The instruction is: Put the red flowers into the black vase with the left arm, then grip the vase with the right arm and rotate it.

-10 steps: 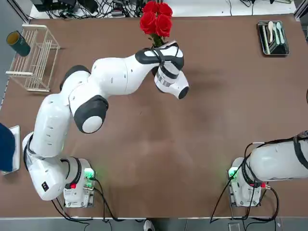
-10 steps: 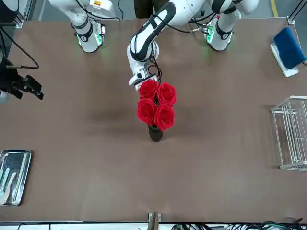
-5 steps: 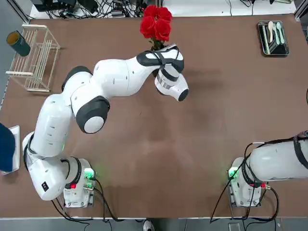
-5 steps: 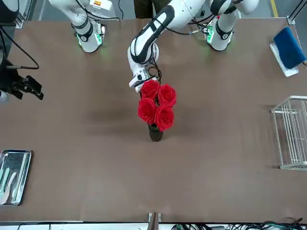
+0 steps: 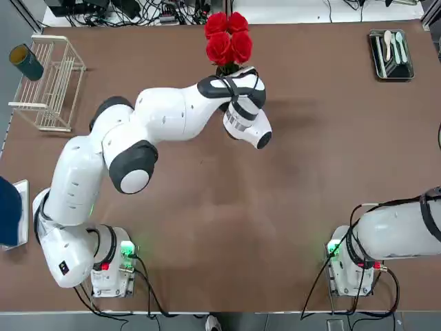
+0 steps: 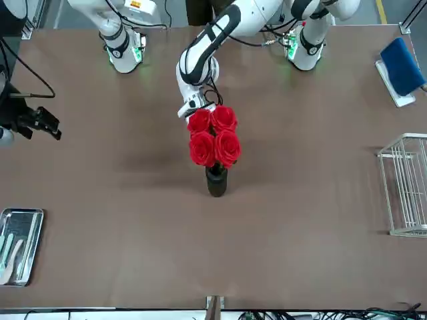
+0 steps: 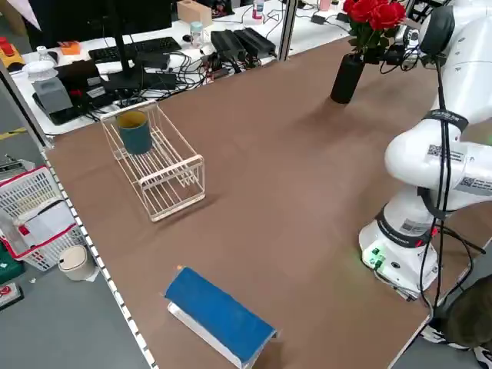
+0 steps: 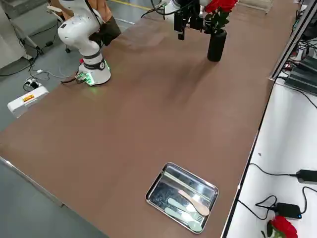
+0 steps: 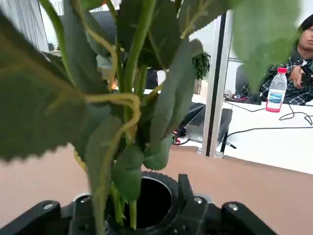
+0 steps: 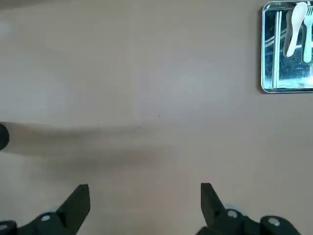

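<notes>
From overhead, I have the big white jointed left arm stretched toward twelve o'clock, its wrist just behind the bunch of bright red roses with green stems at the table's far edge. The white right arm sits parked at about four o'clock.

The front camera shows the roses standing in the slim matte black cylinder vase, mid-table, blooms clear above its mouth.

From the right side, the left gripper sits at nine o'clock of the stems, close against them; I cannot tell whether its fingers are closed on them.

My left wrist camera looks past the leaves to the stems entering the vase's round mouth.

The right wrist camera shows the right gripper spread wide, holding nothing, over bare table.

I judge insertion nearly finished; next I'd release, back the left arm off, then bring the right arm in.
</notes>
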### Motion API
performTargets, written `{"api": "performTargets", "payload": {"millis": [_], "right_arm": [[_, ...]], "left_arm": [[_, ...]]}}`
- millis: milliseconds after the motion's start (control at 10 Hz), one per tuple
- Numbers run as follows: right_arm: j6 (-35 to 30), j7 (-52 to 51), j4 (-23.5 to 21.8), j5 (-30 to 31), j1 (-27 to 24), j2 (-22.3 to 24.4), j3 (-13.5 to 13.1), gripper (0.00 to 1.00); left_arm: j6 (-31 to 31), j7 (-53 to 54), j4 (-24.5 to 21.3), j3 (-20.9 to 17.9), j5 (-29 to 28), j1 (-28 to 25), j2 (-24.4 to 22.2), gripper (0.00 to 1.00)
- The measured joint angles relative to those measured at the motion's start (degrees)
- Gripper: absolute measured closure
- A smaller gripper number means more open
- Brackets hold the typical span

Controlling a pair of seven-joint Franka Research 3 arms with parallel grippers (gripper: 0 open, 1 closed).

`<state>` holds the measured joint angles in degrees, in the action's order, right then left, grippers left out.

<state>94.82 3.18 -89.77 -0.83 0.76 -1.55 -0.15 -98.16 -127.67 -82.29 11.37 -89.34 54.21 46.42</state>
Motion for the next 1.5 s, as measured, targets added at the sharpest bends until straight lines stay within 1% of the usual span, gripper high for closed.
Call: {"api": "performTargets", "payload": {"millis": [700, 900, 1100, 1300, 1500], "right_arm": [[0.0, 0.0, 0.0, 0.0, 0.0, -0.1, 0.0, 0.00], [0.0, 0.0, 0.0, 0.0, 0.3, -0.1, 0.0, 0.00], [0.0, 0.0, 0.0, 0.0, 0.3, -0.1, 0.0, 0.00], [0.0, 0.0, 0.0, 0.0, 0.4, -0.1, 0.0, 0.00], [0.0, 0.0, 0.0, 0.0, 0.4, -0.1, 0.0, 0.00]], "left_arm": [[0.6, 0.0, 0.7, 0.1, 0.0, 0.0, 0.0, 0.40], [0.8, 0.0, 1.2, 0.1, 1.0, 0.2, -0.2, 0.40], [0.8, 0.0, 1.4, 0.4, 1.8, 0.5, -1.1, 0.40], [0.9, 0.0, 1.5, 1.7, 3.4, 0.8, -2.1, 0.40], [1.2, 0.0, 1.7, 2.5, 4.2, 1.0, -4.1, 0.40]]}}
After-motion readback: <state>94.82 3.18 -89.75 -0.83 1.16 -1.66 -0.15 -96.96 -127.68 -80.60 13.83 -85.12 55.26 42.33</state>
